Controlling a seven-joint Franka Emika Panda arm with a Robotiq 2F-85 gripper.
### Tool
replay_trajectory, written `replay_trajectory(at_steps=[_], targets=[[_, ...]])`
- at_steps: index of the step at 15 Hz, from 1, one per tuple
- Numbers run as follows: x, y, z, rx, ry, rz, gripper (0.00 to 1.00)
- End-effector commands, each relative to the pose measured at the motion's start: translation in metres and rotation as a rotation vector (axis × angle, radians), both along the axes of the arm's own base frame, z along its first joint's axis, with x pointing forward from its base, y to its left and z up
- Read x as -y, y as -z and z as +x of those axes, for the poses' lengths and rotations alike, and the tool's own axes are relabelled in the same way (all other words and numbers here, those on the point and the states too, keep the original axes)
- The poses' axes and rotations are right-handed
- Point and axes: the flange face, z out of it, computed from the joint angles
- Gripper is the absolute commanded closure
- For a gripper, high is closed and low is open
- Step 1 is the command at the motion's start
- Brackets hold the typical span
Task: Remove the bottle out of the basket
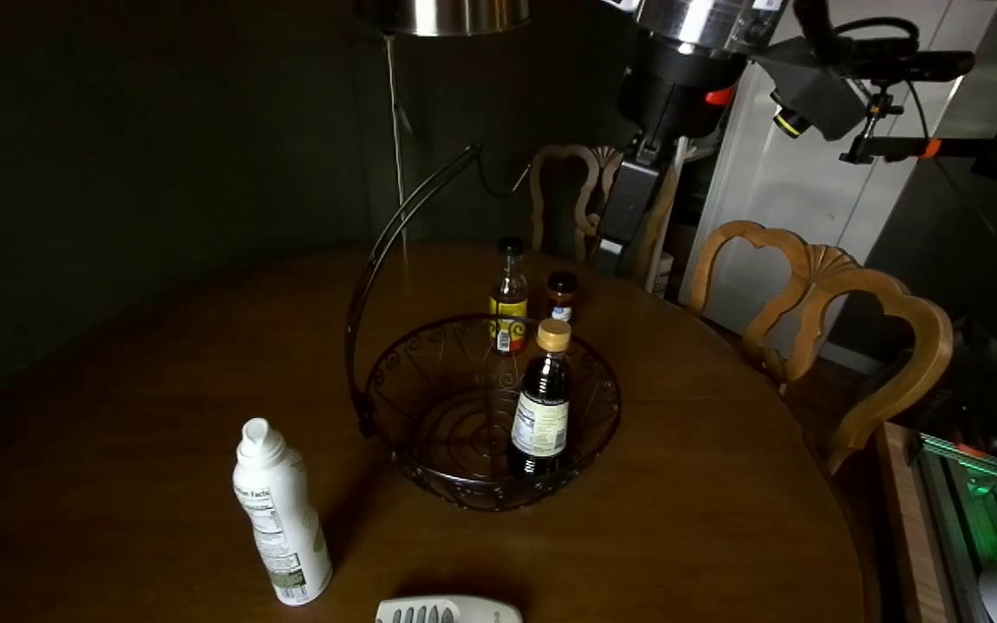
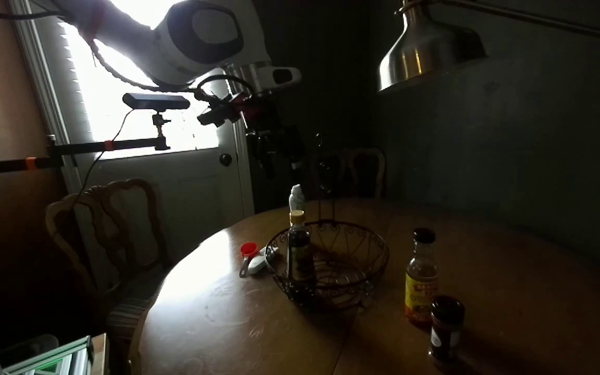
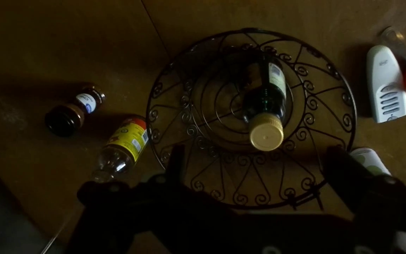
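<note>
Tall dark-glass bottle (image 3: 264, 102), standing in round black-wire basket (image 3: 252, 30), wrist-view centre; black gripper (image 3: 255, 149), jaws parted, empty, presumably to straddle the bottle.

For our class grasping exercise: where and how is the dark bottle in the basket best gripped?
Probably by the narrower neck under the gold cap, from above: the dark bottle stands roughly upright, its top above the basket rim, where the open fingers could straddle it.
</note>
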Motion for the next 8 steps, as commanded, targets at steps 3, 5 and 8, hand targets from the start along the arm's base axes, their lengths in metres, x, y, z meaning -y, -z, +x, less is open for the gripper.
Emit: replay_trajectory(at_steps=[3,5,8], targets=[[-0.011,0.023,0.026,0.023,-0.139,0.013,0.00],[-0.012,0.034,0.033,0.009,-0.177,0.023,0.00],[-0.012,0.050,0.040,-0.040,-0.216,0.044,0.00]])
